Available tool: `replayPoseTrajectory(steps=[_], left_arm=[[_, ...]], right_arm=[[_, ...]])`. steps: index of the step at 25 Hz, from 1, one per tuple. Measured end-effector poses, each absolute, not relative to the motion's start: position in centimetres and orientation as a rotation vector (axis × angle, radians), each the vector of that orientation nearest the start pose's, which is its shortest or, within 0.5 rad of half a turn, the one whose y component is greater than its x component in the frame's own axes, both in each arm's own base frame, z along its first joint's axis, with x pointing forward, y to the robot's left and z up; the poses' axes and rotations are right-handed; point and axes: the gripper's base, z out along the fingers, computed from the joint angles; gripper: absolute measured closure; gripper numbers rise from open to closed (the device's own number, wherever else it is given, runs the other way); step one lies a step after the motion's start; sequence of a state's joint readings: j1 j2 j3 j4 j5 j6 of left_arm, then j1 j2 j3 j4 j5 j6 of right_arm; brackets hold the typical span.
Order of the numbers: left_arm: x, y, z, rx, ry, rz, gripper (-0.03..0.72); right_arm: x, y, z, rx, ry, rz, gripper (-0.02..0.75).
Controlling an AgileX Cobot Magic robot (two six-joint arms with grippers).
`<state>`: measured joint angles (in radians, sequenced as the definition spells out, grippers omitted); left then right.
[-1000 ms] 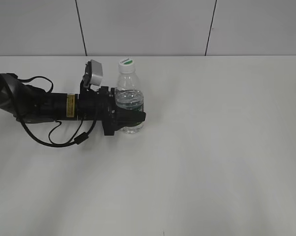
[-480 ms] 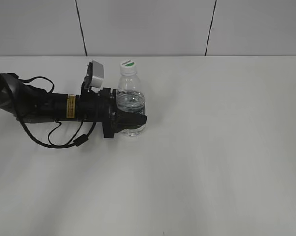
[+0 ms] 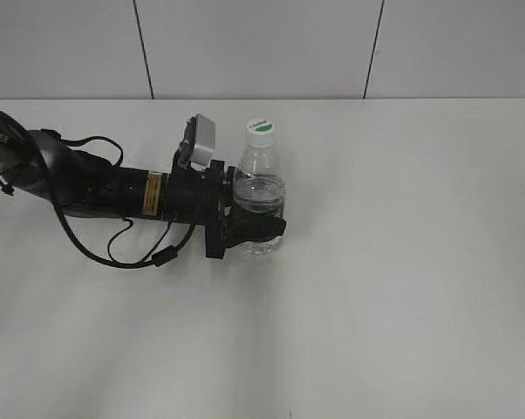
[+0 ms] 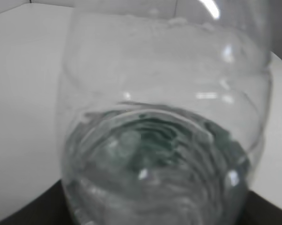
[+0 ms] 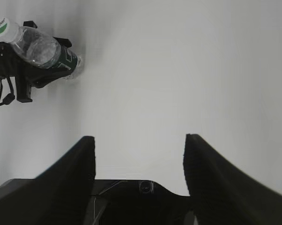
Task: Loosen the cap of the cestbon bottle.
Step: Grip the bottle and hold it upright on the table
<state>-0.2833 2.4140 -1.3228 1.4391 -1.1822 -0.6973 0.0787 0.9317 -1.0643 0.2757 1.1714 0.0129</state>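
The cestbon bottle (image 3: 261,199) is seen upright on the white table (image 3: 402,262), near the centre, and is clamped around its green label band by the left gripper (image 3: 261,229). The cap (image 3: 260,128) (white, green mark on top) is seated on the neck, untouched. The right gripper (image 5: 139,154) is held well apart, its jaws spread wide and empty.

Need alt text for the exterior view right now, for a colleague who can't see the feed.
The left gripper clamps the upright cestbon bottle around its lower body on the white table. Its white cap is on, and the right arm is out of frame.
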Motion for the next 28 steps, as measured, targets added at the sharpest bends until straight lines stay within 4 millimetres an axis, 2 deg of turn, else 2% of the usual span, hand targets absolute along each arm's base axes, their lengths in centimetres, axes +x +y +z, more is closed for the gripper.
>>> replayPoseTrajectory(steps=[4, 9, 13, 16, 19, 22, 25, 28], left_arm=[[37.7, -19.8, 5.9, 1.298, 1.507, -1.128, 0.276], [37.6, -19.8, 6.7, 1.355, 1.479, -1.105, 0.276], [37.7, -19.8, 8.0, 1.361, 1.445, -1.087, 0.276], [37.8, -19.8, 8.2, 1.366, 1.435, -1.08, 0.276], [37.8, -19.9, 8.1, 1.381, 1.428, -1.059, 0.276], [37.6, -20.4, 8.0, 1.405, 1.419, -1.041, 0.276], [37.3, -21.0, 7.8, 1.428, 1.425, -1.02, 0.276], [37.2, -21.6, 7.4, 1.457, 1.443, -0.977, 0.276]], right_arm=[[19.0, 4.3, 38.8, -0.046, 2.563, 0.488, 0.283], [23.4, 6.0, 39.2, -0.02, 2.611, 0.571, 0.283], [26.7, 9.1, 39.2, -0.051, 2.654, 0.577, 0.283], [29.2, 11.7, 38.9, -0.086, 2.677, 0.587, 0.283], [31.6, 14.4, 37.8, -0.115, 2.711, 0.601, 0.283], [33.0, 17.0, 36.0, -0.157, 2.76, 0.61, 0.283], [33.6, 19.0, 34.1, -0.198, 2.814, 0.627, 0.283], [34.0, 20.2, 32.6, -0.212, 2.858, 0.641, 0.283]])
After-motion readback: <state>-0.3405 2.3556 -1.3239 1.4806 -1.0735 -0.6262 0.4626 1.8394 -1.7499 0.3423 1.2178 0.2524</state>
